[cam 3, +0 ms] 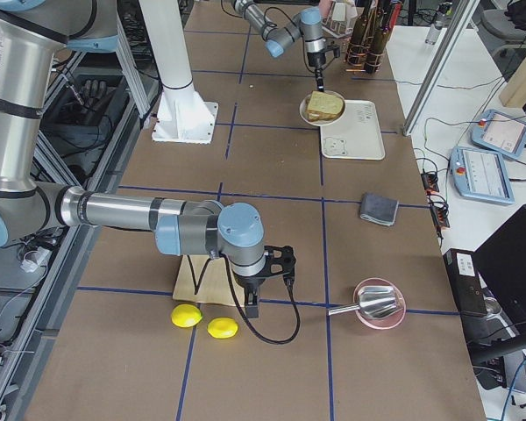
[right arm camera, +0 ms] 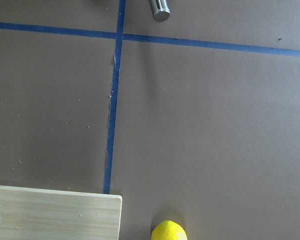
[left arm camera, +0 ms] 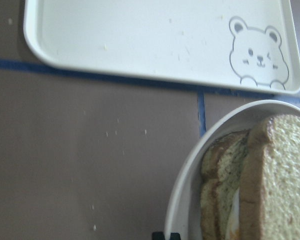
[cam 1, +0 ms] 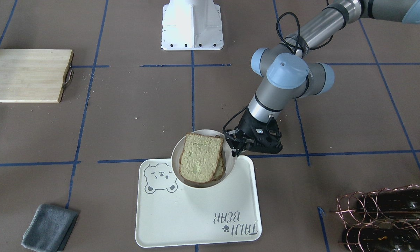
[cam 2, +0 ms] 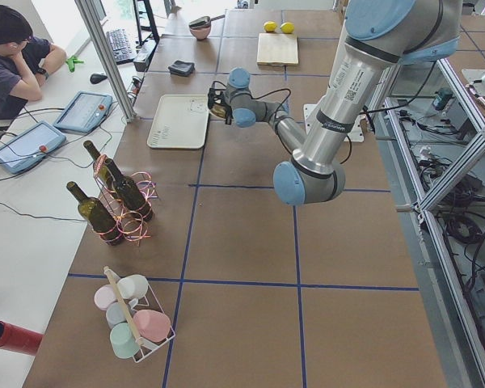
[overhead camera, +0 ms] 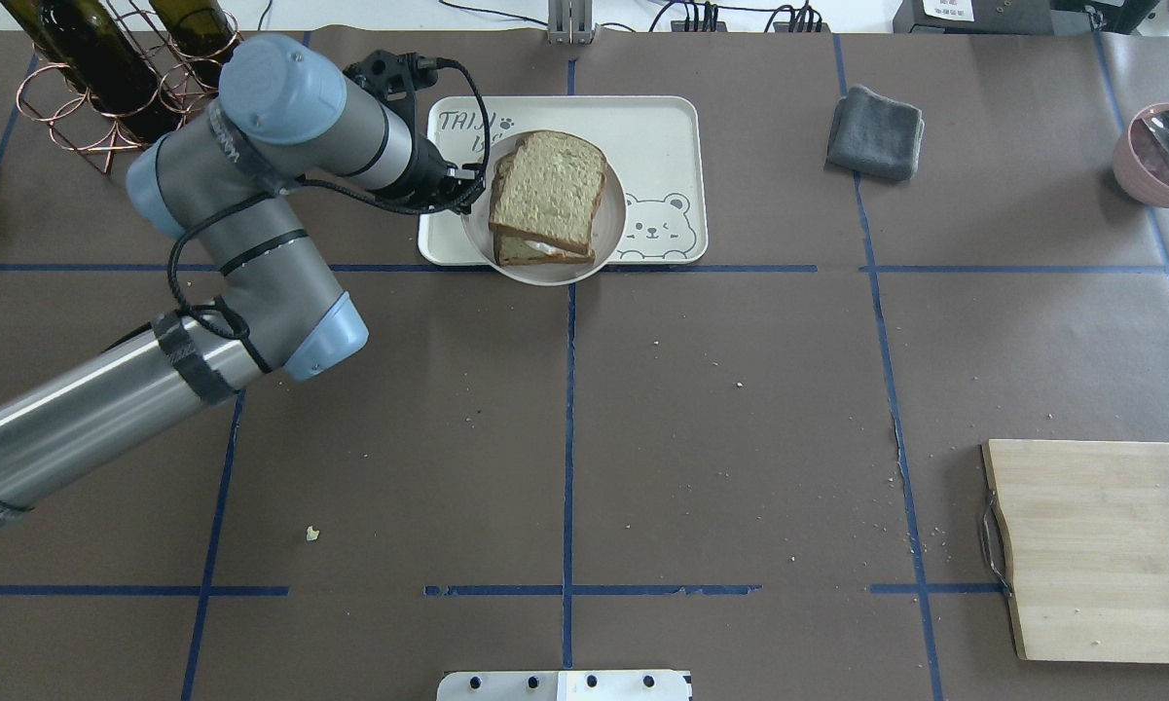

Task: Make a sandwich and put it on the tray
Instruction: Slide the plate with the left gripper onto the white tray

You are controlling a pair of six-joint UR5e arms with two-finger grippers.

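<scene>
The sandwich (cam 1: 200,157), two bread slices with a sliver of egg between them (left arm camera: 235,215), lies on a small round white plate (cam 1: 175,154). My left gripper (cam 1: 236,147) is shut on the plate's rim and holds it over the middle of the cream bear tray's (cam 1: 196,217) edge nearest the robot. In the overhead view the plate (overhead camera: 545,276) overhangs the tray's (overhead camera: 657,136) near edge, with the left gripper (overhead camera: 472,190) on its left. The left wrist view shows the plate rim (left arm camera: 185,185) below the tray (left arm camera: 140,40). My right gripper (cam 3: 252,309) shows only in the exterior right view, near the cutting board; it is open.
A wooden cutting board (overhead camera: 1100,545) lies at the near right, with two lemons (cam 3: 186,316) beside it. A grey cloth (overhead camera: 876,119) lies right of the tray. A wire rack of wine bottles (overhead camera: 107,68) stands at the far left, a pink bowl (overhead camera: 1158,156) at the far right.
</scene>
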